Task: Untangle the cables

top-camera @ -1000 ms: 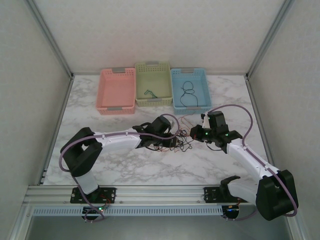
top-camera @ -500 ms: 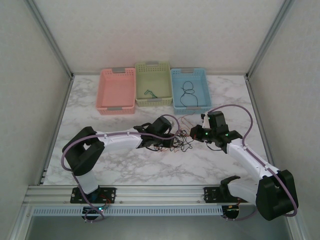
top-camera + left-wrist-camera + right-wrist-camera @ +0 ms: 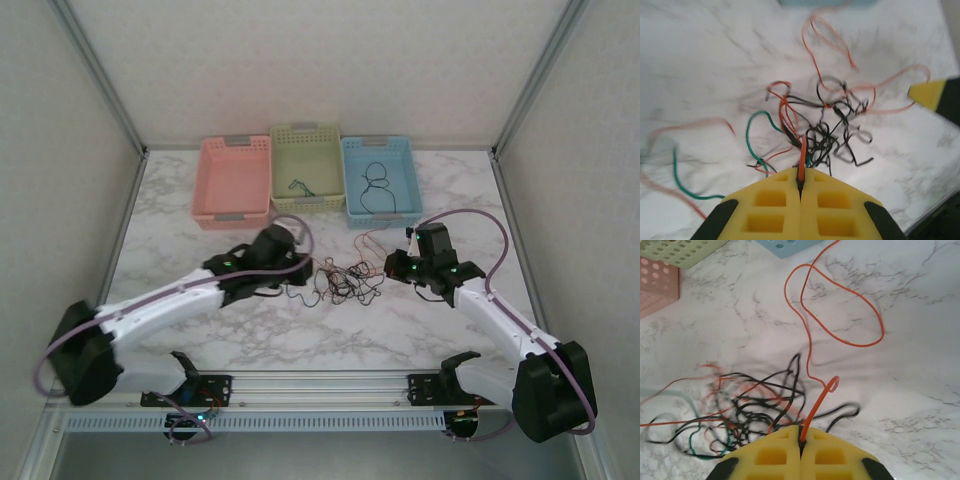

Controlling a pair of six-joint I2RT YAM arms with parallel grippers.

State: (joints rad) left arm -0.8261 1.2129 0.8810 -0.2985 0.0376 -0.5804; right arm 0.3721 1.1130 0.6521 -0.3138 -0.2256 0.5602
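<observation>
Left claw and right claw each clench a red strand of the cables, tangled between them on the tabletop.

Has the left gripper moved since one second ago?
Yes. Seen from above, the left gripper went leftward, from below the green basket's right edge to below its middle.

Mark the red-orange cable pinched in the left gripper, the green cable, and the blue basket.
red-orange cable (image 3: pixel 801 150), left wrist view, the stretch just above the pinch.
green cable (image 3: pixel 747 135), left wrist view, left side of its arc.
blue basket (image 3: pixel 385 218), top external view, near rim.
</observation>
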